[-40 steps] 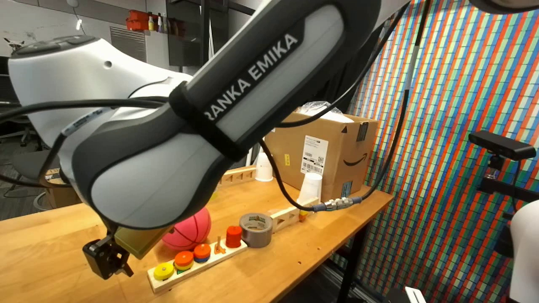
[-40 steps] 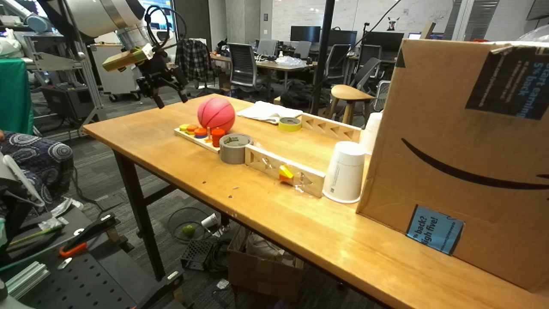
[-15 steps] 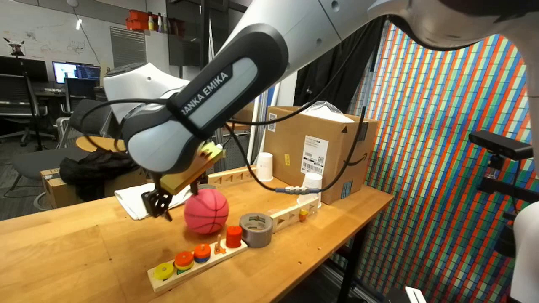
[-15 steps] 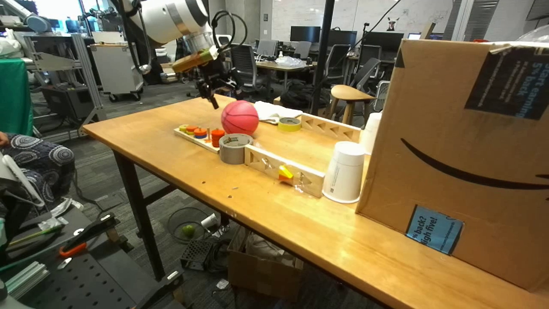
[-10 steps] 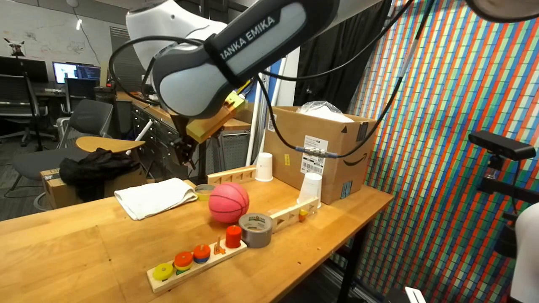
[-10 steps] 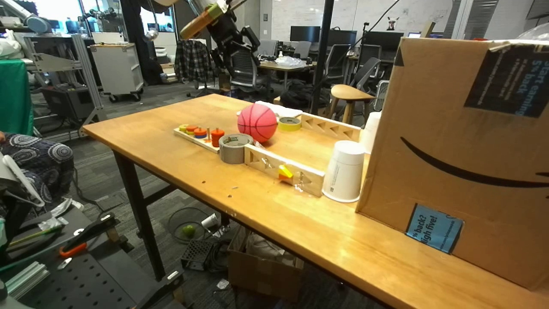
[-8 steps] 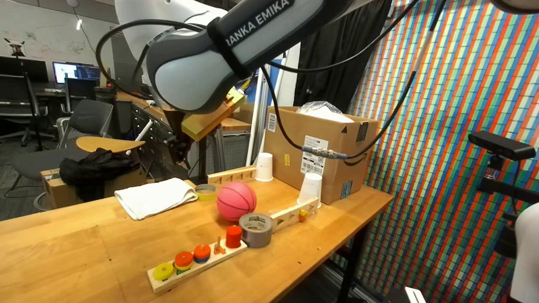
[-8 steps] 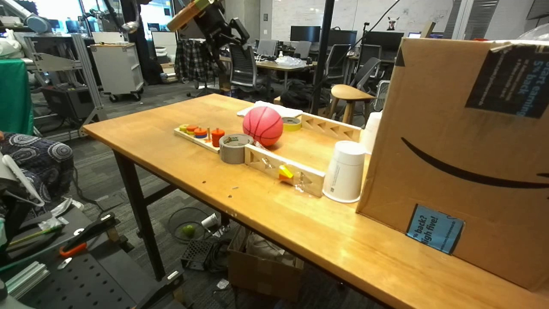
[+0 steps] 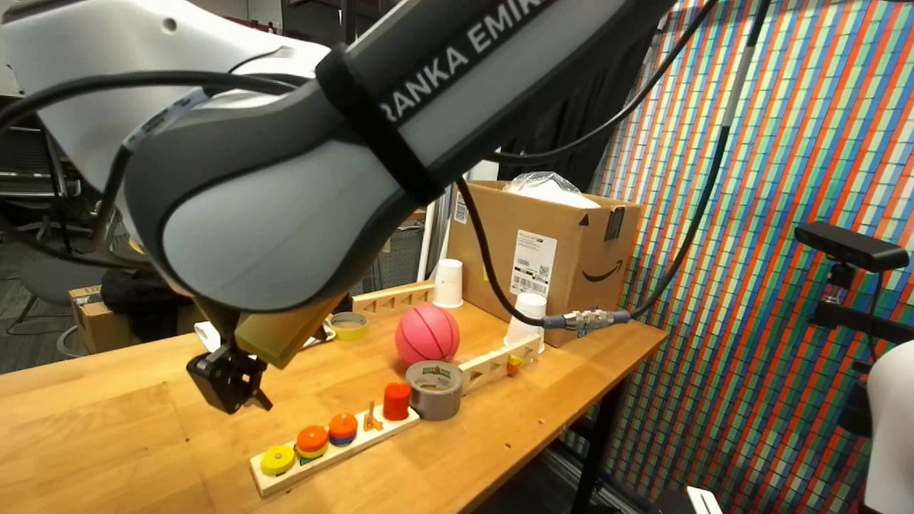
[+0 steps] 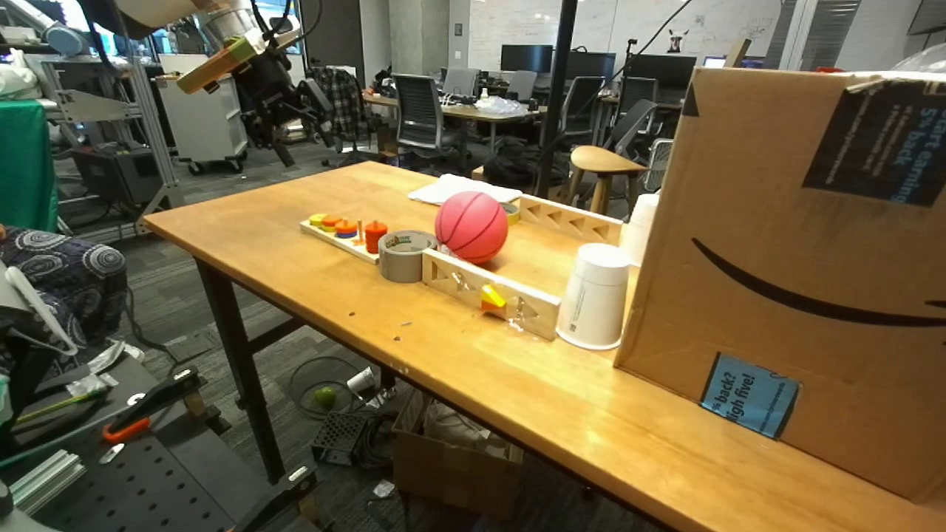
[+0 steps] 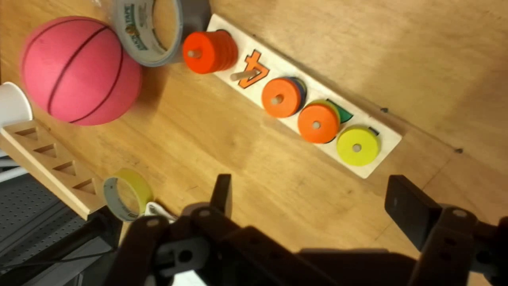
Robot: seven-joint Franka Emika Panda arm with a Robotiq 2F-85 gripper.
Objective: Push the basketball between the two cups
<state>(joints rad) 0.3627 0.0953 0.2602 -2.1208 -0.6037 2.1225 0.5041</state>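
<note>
Wooden table [image 10: 517,384], office chairs [image 10: 419,111] behind.
From left in an exterior view: Robotiq gripper [image 10: 305,146] raised, fingers wide apart; peg counting board [image 10: 353,244]; grey duct-tape roll [image 10: 403,267]; just beside it the basketball [image 10: 471,227], pink with dark seams; two wooden rails [image 10: 467,284], each ending by an upturned white paper cup [image 10: 593,295]; Amazon box [image 10: 783,244].

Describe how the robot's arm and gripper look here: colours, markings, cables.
The Franka arm is white and grey with rounded casings; its white lettering, partly out of sight, shows RANKA EMI. A black strap wraps it. Black cables run outside it, one with a silvery connector. An olive-yellow, box-like part sits near its end. The Robotiq gripper is black, with two blocky fingers.
</note>
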